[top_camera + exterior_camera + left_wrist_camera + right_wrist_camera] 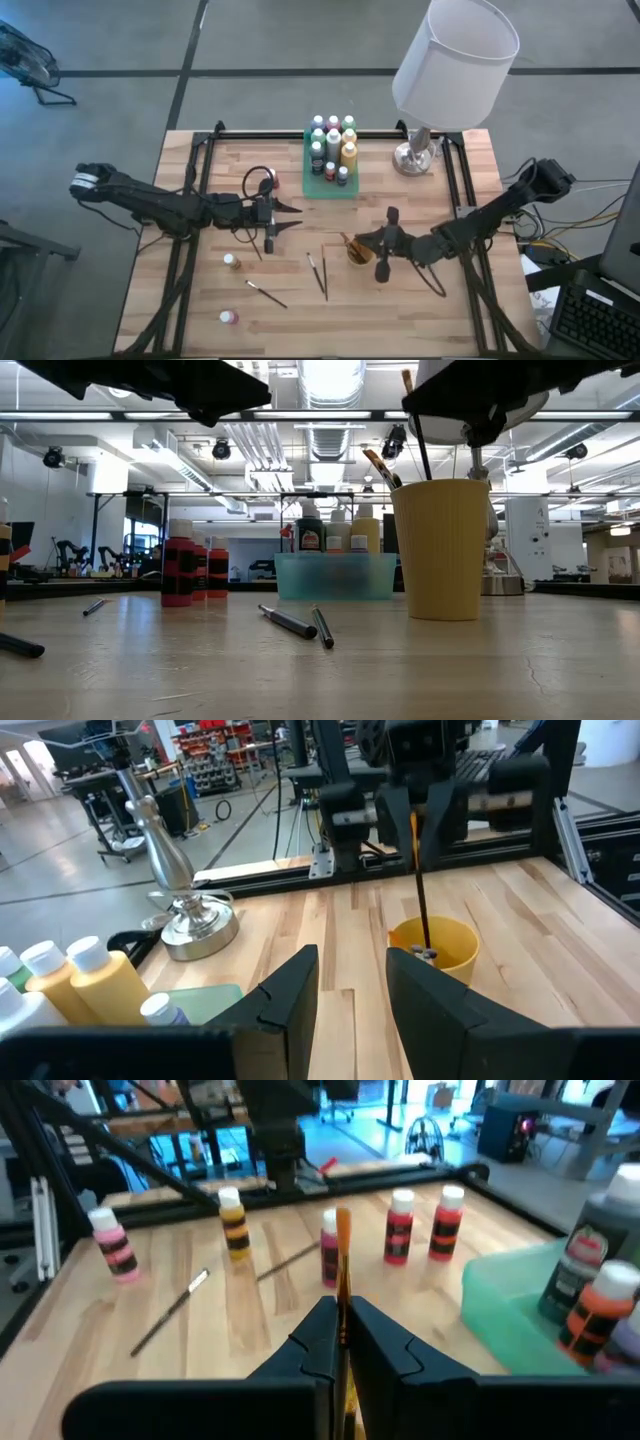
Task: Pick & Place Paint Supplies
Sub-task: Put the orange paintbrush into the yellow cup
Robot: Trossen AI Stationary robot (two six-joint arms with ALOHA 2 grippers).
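Observation:
My right gripper (366, 244) is shut on a thin paintbrush (421, 900) that stands upright over the small yellow cup (356, 251), with its lower end inside the cup (428, 952). Other brushes (380, 465) lean in the cup. My left gripper (291, 216) is open and empty, left of the cup, its fingers pointing toward the table's right. Four brushes (318, 272) (266, 293) lie flat on the table. Loose bottles stand at the front left (231, 261) (229, 317); red ones (445, 1223) stand near my left gripper. My right gripper pinches the paintbrush's shaft near its upper end (343, 1280) between its two fingers. The fingers come in level from the table's right and lie across the brush. The brush hangs upright below the fingers, its lower end down inside the cup.
A translucent green tray (311, 188) with several bottles stands at the back centre. A lamp with a white shade (455, 55) and metal base (415, 158) stands at the back right. Black rails (195, 170) run along both table sides.

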